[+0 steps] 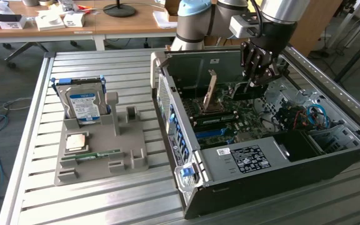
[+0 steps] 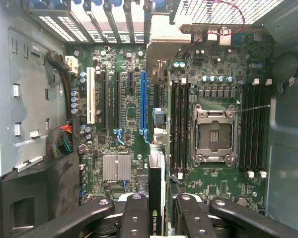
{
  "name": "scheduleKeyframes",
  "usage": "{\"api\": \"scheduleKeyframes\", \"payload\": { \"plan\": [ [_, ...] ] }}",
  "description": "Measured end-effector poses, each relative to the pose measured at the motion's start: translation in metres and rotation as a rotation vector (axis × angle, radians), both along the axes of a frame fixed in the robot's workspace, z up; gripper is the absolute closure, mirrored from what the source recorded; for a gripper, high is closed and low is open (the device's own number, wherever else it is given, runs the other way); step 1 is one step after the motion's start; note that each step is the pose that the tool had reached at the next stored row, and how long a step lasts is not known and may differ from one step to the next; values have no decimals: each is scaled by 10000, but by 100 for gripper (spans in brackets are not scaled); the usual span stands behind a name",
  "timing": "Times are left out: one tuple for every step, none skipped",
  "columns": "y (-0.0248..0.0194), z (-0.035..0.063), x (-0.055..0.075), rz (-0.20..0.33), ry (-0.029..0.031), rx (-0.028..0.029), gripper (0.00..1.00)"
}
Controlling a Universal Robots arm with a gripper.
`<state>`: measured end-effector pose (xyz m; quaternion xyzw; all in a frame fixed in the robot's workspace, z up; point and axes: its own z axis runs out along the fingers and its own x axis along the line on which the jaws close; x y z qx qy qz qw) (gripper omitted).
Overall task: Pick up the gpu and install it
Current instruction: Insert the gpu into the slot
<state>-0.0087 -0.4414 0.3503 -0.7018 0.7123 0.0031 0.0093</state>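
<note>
The gpu (image 2: 157,198) is a thin dark card seen edge-on, with a green logo on its edge. My gripper (image 2: 157,215) is shut on it, one black finger (image 2: 134,215) on each side. The card hangs over the green motherboard (image 2: 114,134), just beside the long blue slot (image 2: 143,104) and between that slot and the black memory slots (image 2: 179,124). In the exterior view my gripper (image 1: 257,78) reaches down into the open computer case (image 1: 249,159), near its rear wall.
A grey holder tray (image 1: 114,140) on the slatted table holds a silver hard drive (image 1: 83,105), a green memory stick (image 1: 92,154) and a small square chip (image 1: 75,141). The open CPU socket (image 2: 212,134), cables (image 2: 64,141) and the case walls stand close around the card.
</note>
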Motion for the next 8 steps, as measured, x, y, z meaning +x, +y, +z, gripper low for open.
{"api": "scheduleKeyframes", "payload": {
  "plan": [
    [0, -7, 0, -1, 0, 1, 74],
    [0, -9, 0, 0, 1, -1, 74],
    [0, -9, 0, 0, 0, -1, 74],
    [0, -9, 0, 0, 1, -2, 74],
    [0, -9, 0, 0, 1, -2, 74],
    [0, -9, 0, 0, 0, -1, 74],
    [0, -10, 0, 0, 0, 0, 74],
    [0, -10, 0, -1, 0, 0, 74]
  ]
}}
